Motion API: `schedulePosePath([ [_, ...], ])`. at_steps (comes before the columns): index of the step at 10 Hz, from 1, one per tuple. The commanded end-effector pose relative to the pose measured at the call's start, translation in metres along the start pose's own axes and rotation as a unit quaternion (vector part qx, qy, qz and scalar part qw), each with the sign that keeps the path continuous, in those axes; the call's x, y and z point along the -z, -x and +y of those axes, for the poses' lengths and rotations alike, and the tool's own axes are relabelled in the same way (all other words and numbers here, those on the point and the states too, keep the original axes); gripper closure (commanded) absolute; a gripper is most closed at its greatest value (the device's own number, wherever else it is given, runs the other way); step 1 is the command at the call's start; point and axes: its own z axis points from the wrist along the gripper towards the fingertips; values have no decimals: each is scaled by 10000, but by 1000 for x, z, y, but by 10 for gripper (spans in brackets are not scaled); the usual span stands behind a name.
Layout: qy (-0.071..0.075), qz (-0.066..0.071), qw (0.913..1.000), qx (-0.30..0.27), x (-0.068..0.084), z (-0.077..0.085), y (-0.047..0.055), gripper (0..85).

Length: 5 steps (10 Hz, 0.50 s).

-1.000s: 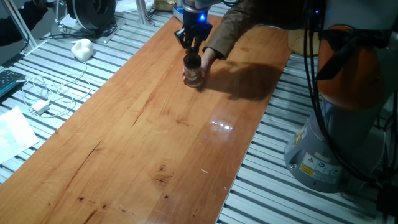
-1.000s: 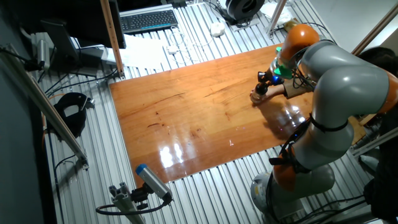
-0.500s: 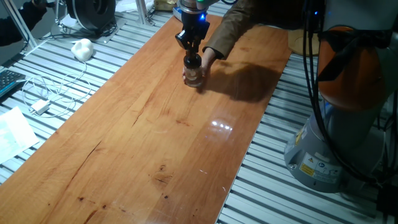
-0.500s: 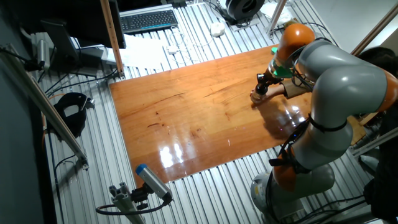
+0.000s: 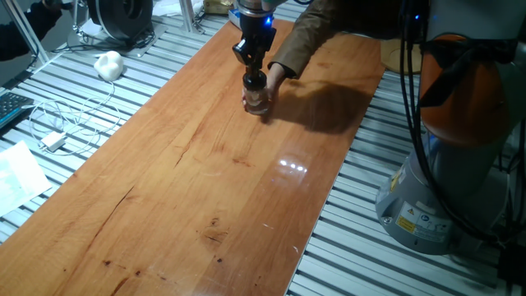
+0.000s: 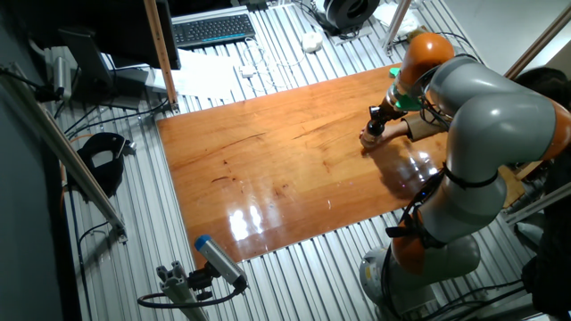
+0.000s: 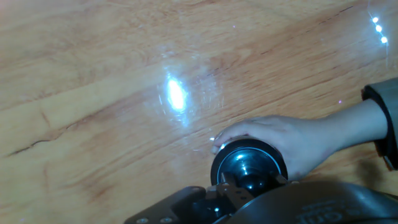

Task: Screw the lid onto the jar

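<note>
The gripper (image 5: 254, 69) points straight down, jaws pinching the knob of the black lid (image 7: 249, 164); the lid sits on the glass jar (image 5: 256, 99); a person's hand (image 7: 280, 142) wraps the jar on the wooden surface (image 5: 205, 164).

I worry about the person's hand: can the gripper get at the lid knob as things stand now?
Probably yes. The gripper stands directly above the lid, at its knob; the person's hand holds only the jar from the side.
</note>
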Motion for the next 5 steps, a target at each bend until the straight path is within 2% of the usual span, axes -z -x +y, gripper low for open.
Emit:
schedulePosePath([
  [1,-27,14,10000,22,1,0,1,850],
  [2,50,51,10000,15,3,-1,1,850],
  [3,69,40,10000,-2,2,-1,1,850],
  [4,17,26,10000,10,2,-1,2,850],
  [5,98,49,9999,-51,3,-1,2,850],
])
